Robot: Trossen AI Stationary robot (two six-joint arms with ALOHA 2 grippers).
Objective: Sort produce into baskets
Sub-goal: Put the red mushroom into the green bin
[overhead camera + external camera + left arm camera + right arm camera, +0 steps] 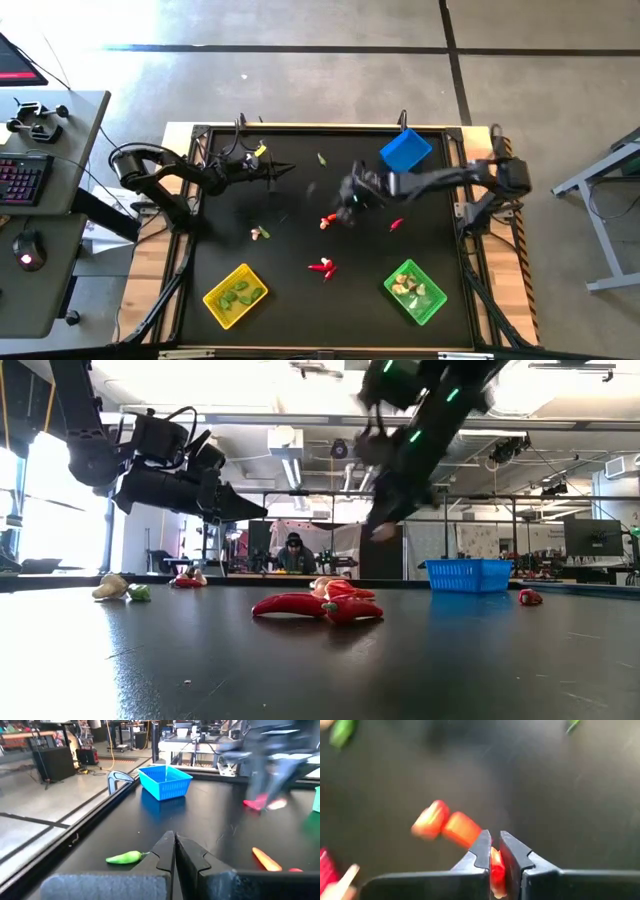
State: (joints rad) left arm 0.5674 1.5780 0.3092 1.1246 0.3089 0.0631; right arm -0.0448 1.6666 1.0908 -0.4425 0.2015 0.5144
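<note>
My right gripper hangs above the table's middle, shut on a small red-orange piece of produce. It also shows lifted in the low view. My left gripper hovers shut and empty over the far left part of the table, above a green pod. An orange-red piece lies on the table below my right gripper. The blue basket stands at the far edge, the yellow basket at the near left, the green basket at the near right. My right gripper pinches the red-orange piece between its two fingers. The fingers come from above, slanting down. The piece is lifted clear of the table.
Red chilis lie near the middle front, another red piece to the right, a whitish bulb with a green pod to the left, and a green pod toward the far edge. A person sits beyond the table.
</note>
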